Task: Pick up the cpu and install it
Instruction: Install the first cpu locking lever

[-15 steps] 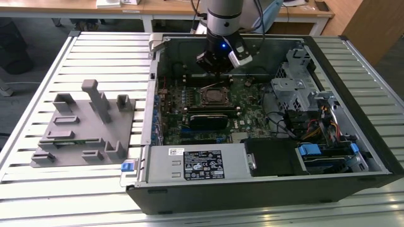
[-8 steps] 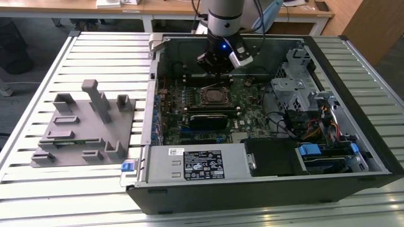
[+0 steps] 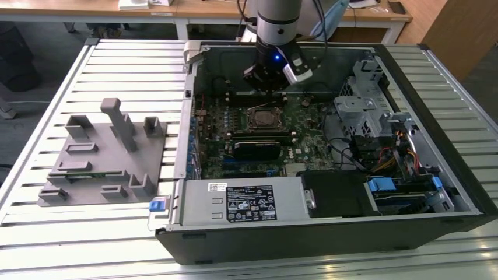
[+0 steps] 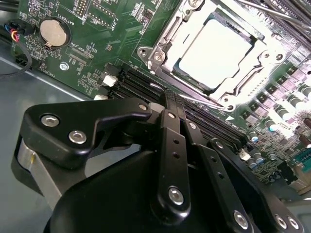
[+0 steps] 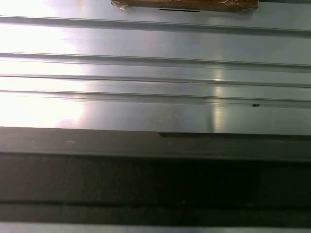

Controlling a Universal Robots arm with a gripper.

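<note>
The cpu [image 4: 216,52] lies flat in the socket [image 4: 228,94] on the board [image 4: 97,43], its pale metal top bare, with the socket frame's edges lying close round all four sides. In the second wrist view it sits just beyond the pincer [image 4: 171,99], whose dark fingers [image 4: 169,127] are drawn together with nothing between them, tips hanging over the black memory slots [image 4: 141,80] beside the socket and apart from the chip. A round coin cell [image 4: 52,30] sits well off to one side of the pincer on the same board.

In the exterior view the pincer [image 3: 269,87] hangs inside the open case [image 3: 327,239], above the socket's far edge [image 3: 265,108]. The case walls hem it in behind; a grey drive cage [image 3: 362,108] stands to the exterior view's right. The power supply [image 3: 245,201] at the near wall carries a white label, its print too small to read. The grey fixture [image 3: 105,157] stands well apart on the slatted table [image 3: 62,233], with bare slats around it.
</note>
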